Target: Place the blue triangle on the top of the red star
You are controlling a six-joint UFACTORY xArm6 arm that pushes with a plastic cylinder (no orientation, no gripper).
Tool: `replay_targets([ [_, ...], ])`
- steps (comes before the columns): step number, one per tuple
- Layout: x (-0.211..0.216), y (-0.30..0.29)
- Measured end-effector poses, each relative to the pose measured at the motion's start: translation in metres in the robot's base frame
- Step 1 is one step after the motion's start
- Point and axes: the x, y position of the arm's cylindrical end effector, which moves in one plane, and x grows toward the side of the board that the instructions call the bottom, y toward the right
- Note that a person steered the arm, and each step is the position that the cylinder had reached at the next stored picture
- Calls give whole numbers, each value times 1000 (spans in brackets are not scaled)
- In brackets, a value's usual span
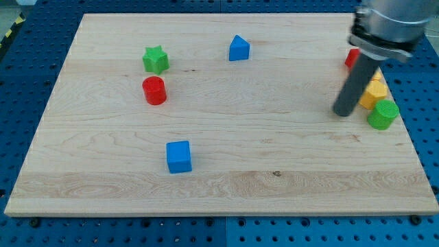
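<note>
While moving at the board's (pixel 219 199) right, tip (pixel 341 113) touching nothing, bare rod only. Blue triangle (pixel 239 49) well left, higher up. Red block (pixel 352 59) just above, half hidden, shape unclear.

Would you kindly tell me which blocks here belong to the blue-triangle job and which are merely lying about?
Belongs to the job:
blue triangle
red block, shape hidden by the arm, maybe the star
my tip, at the view's right

Lying about:
green star
red cylinder
blue cube
two yellow blocks
green cylinder
</note>
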Motion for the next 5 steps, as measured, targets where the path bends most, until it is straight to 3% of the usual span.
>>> replay_targets([
  [5,-117,-187],
])
